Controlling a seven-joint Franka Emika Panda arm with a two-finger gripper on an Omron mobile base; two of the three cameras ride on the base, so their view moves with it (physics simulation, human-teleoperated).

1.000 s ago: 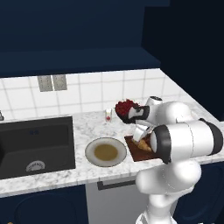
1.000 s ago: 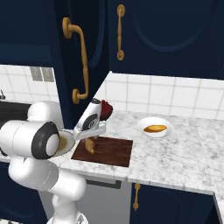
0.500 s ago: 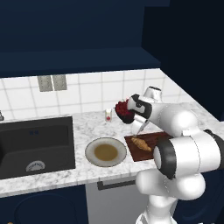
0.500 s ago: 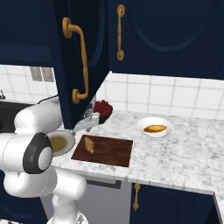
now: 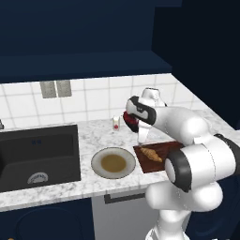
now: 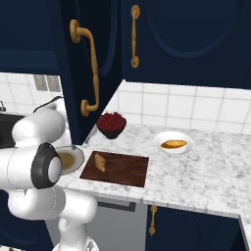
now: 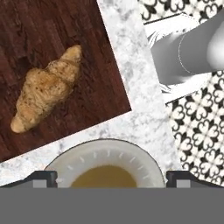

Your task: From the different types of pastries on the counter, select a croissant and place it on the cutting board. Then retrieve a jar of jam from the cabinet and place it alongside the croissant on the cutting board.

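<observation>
From your left base camera, the croissant (image 5: pixel 151 154) lies on the cutting board (image 5: pixel 165 152), near the board's left end, with nothing gripping it. The board sits on the marbled surface (image 5: pixel 89 136), just right of a round beige plate (image 5: pixel 113 162) and touching or almost touching its rim. The pincer (image 5: pixel 141 139) hangs fingers down above the gap between plate and board, close to the croissant but clear of it. Behind the arm you can make out a dark bowl of red berries (image 5: pixel 127 119) and, to its left, a tiny clear glass with a red base (image 5: pixel 116 123). The black sink (image 5: pixel 37 155) fills the left part of the surface.

From your right base camera, the croissant (image 6: pixel 100 162) rests at the left end of the cutting board (image 6: pixel 122 169), well inside its edges. The berry bowl (image 6: pixel 112 124) stands behind the board, near the wall. To the right, well apart from the board, a white plate (image 6: pixel 185 146) carries another pastry (image 6: pixel 174 144), orange and oval. The navy cabinet (image 6: pixel 105 59) rises above, its door with the curved brass handle (image 6: pixel 87 71) swung open over the surface.

Through the hand camera you look straight down: the croissant (image 7: pixel 46 88) lies slantwise on the dark wood of the cutting board (image 7: pixel 35 35), and the beige plate (image 7: pixel 107 163) shows at the bottom. The two fingertips (image 7: pixel 42 177) stand far apart at the lower corners, so the pincer is spread wide and has hold of nothing.
</observation>
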